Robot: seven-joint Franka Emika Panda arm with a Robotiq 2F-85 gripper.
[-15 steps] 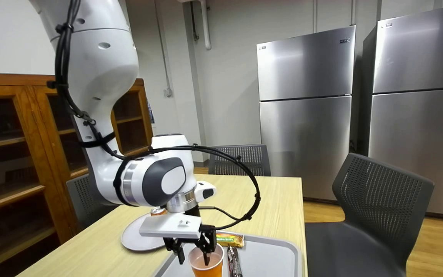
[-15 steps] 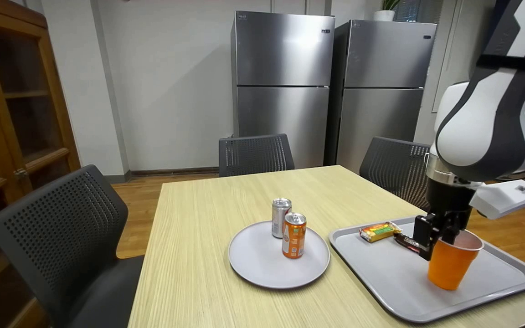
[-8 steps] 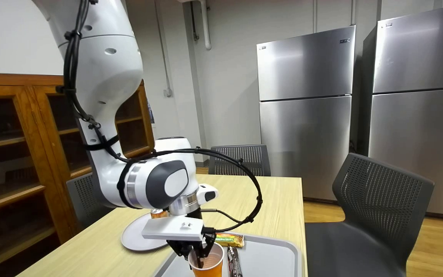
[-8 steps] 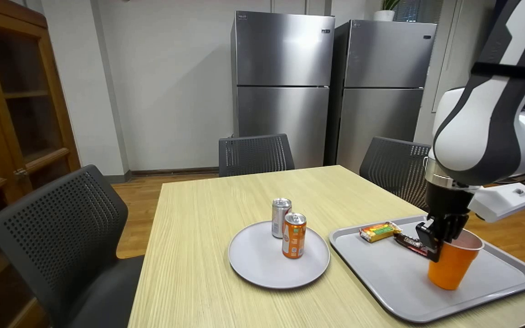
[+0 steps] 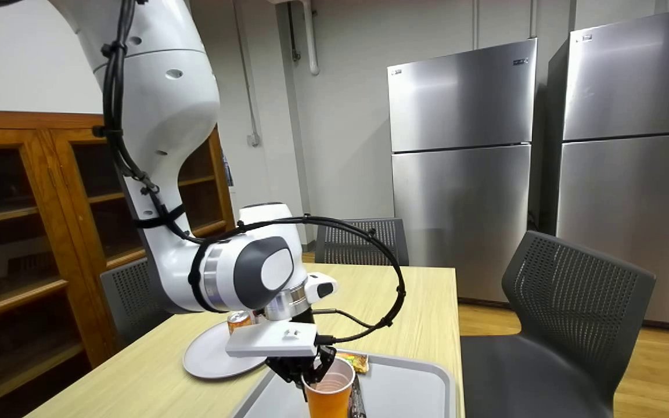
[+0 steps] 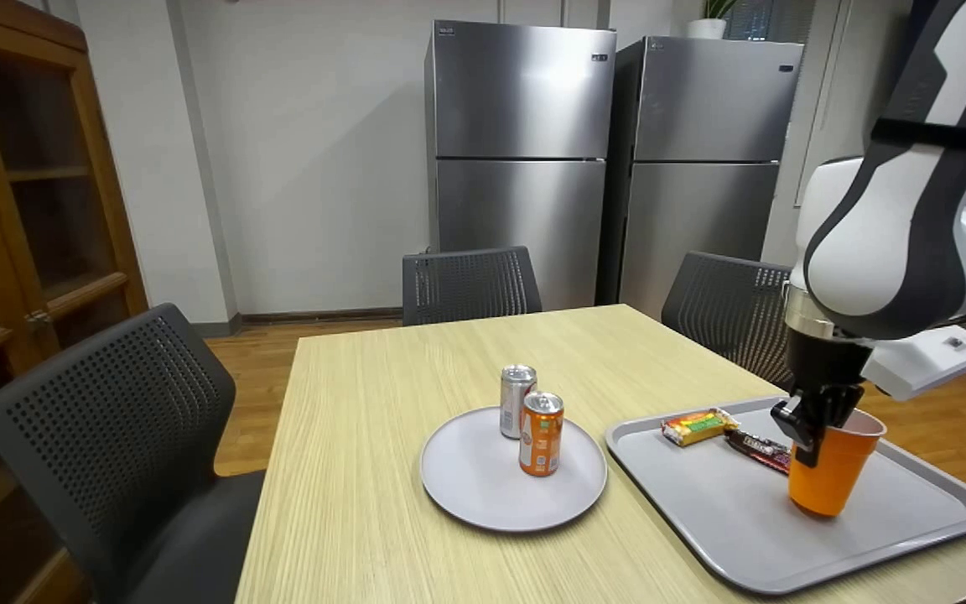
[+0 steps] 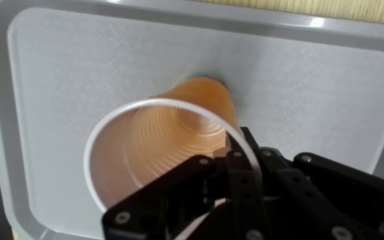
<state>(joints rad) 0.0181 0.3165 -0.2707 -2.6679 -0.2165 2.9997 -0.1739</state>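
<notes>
An orange cup (image 6: 835, 470) with a white rim and pale inside is over the grey tray (image 6: 701, 512). My gripper (image 6: 818, 440) is shut on the cup's wall near the rim, one finger inside and one outside. The wrist view looks down into the cup (image 7: 208, 93), which contains nothing visible; my gripper (image 7: 236, 138) pinches its side there, the finger pads partly hidden by the rim. The cup's base is at or just above the tray; I cannot tell which. Beside it on the tray are a yellow-wrapped bar (image 6: 698, 427) and a dark-wrapped bar (image 6: 758, 450).
A round grey plate (image 6: 475, 491) on the wooden table (image 6: 349, 436) bears a silver can (image 6: 516, 398) and an orange can (image 6: 541, 440). Dark chairs (image 5: 567, 325) surround the table. A cable loop (image 5: 392, 290) arcs out from the arm.
The jaws have come together on the cup's wall, after standing apart with one finger in the cup. Cup and gripper have since shifted together, slightly toward the bars.
</notes>
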